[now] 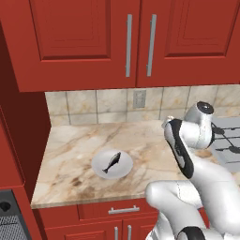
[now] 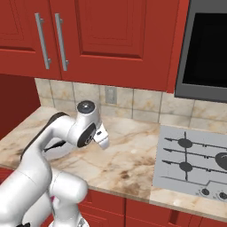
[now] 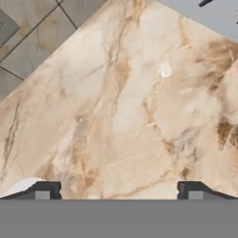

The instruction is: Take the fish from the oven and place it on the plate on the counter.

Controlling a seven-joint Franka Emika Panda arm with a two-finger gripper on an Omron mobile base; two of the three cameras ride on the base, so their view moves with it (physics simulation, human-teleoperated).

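Fish (image 1: 111,162) lying on plate (image 1: 100,173), fingers (image 3: 46,189) spread wide over bare counter (image 3: 121,111), plate rim cut off.

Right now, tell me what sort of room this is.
A home kitchen, rendered: red wall cabinets over a marbled stone counter, a grey stovetop with burners, and a fish on a white plate.

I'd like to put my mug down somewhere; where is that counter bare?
The beige marbled stone counter is bare between the round white plate carrying the small grey fish and the tiled back wall, and again between the plate and the grey stovetop. The white robot arm crowds the stovetop side.
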